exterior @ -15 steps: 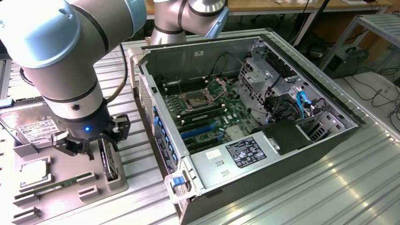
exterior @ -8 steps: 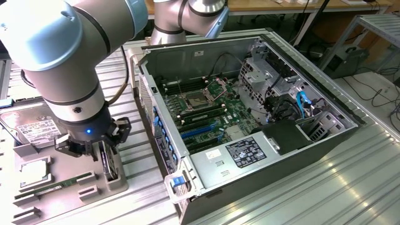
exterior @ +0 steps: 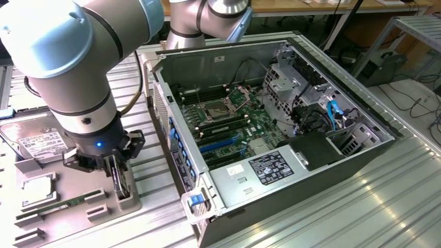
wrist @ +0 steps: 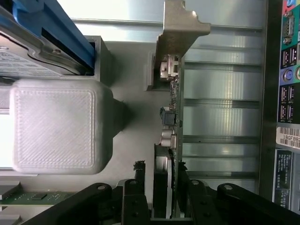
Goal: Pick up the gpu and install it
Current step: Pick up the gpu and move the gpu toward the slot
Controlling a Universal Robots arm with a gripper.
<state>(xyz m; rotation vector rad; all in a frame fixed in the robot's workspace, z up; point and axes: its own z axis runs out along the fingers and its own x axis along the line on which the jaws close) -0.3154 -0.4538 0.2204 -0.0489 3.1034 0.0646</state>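
The gpu (exterior: 122,182) was seen standing on edge in a slot of the grey holder (exterior: 131,202) on the table (exterior: 358,206), just beside the open computer case (exterior: 206,67), on the exterior view's left. The claw (wrist: 160,165) was set down over it with the card between its jaws. Whether it was clamped on the card or merely set around it could not be told.

Several risks were judged from this. In the wrist view the claw was placed toward the end of the card away from the metal bracket (wrist: 180,33), so an off-centre hold could be expected. The heavier bracket end might sag or swing once the card was raised. The card was thin, with small parts along its green side, and these could be crushed or chipped by too firm a squeeze. A loose one might let it slip. If the card were bound in its slot, the holder might be dragged up with it. The case wall was close, so the bracket could be caught on it by a tilted lift.
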